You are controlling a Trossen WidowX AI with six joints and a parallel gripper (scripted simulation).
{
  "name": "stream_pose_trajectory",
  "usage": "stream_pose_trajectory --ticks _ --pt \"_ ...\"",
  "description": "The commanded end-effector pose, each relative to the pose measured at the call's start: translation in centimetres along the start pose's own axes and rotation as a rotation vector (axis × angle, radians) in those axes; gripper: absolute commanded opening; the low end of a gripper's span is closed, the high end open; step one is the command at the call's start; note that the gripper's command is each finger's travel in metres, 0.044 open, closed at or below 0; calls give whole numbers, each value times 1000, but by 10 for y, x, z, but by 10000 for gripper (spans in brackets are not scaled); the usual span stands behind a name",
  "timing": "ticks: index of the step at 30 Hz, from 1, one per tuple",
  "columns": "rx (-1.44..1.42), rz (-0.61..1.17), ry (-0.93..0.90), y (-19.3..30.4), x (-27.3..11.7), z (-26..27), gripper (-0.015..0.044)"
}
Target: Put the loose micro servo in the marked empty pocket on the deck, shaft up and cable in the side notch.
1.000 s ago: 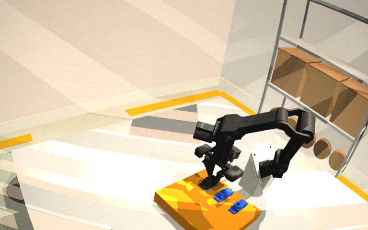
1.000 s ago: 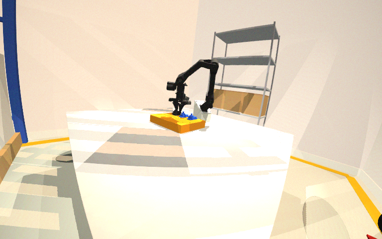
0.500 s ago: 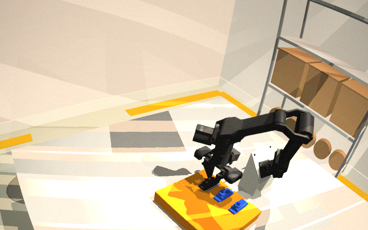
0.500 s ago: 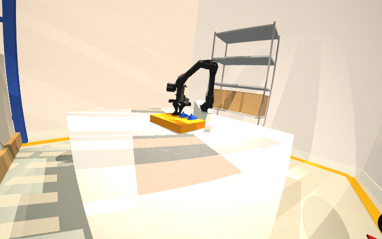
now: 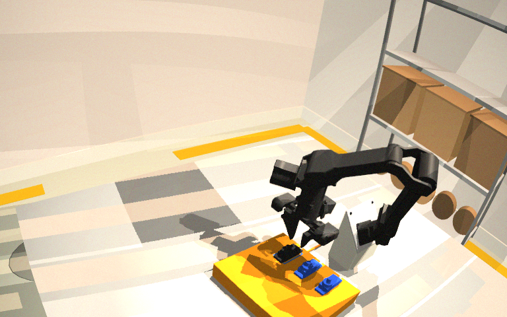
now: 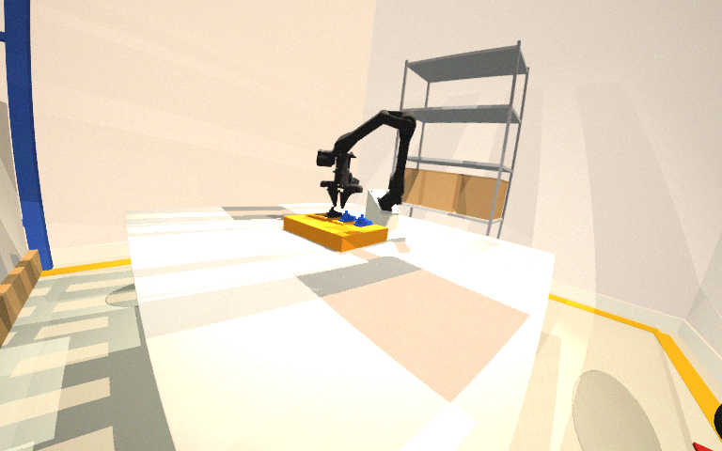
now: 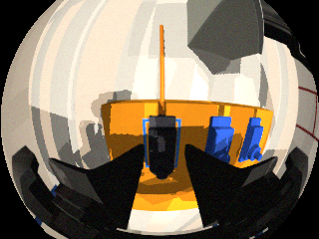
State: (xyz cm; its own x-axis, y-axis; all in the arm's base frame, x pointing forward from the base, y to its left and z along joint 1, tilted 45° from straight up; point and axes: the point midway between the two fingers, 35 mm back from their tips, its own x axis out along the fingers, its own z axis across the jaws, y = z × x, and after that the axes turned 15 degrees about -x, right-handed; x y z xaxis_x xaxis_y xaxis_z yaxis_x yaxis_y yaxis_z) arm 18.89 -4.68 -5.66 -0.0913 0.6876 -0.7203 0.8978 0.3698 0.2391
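Black servo [image 5: 288, 253] [image 6: 333, 212] [image 7: 162, 144] is at the left of the row, in the blue-outlined pocket on the yellow deck [image 5: 239, 267] [image 6: 314, 228] [image 7: 191, 203]; can't tell if ears are fully flat. I've got the claw [image 5: 297, 242] [image 6: 337, 207] [image 7: 165, 149] open just above, nothing gripped. I'd guess it's light, stiff, a bit slick; if a regrip's needed, take the body sides, not the shaft or the prob. floppy orange cable [image 5: 313, 247] [image 7: 161, 70].
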Motion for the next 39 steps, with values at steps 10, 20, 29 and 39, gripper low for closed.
stream_pose_trajectory --ticks 10,20,29,39 --pt "-8 0 -6 38 -30 18 371" --pt "-14 0 -6 109 -73 29 440" --pt "-26 -2 -13 102 -117 25 440" --pt "-27 -2 -13 101 -120 24 440"
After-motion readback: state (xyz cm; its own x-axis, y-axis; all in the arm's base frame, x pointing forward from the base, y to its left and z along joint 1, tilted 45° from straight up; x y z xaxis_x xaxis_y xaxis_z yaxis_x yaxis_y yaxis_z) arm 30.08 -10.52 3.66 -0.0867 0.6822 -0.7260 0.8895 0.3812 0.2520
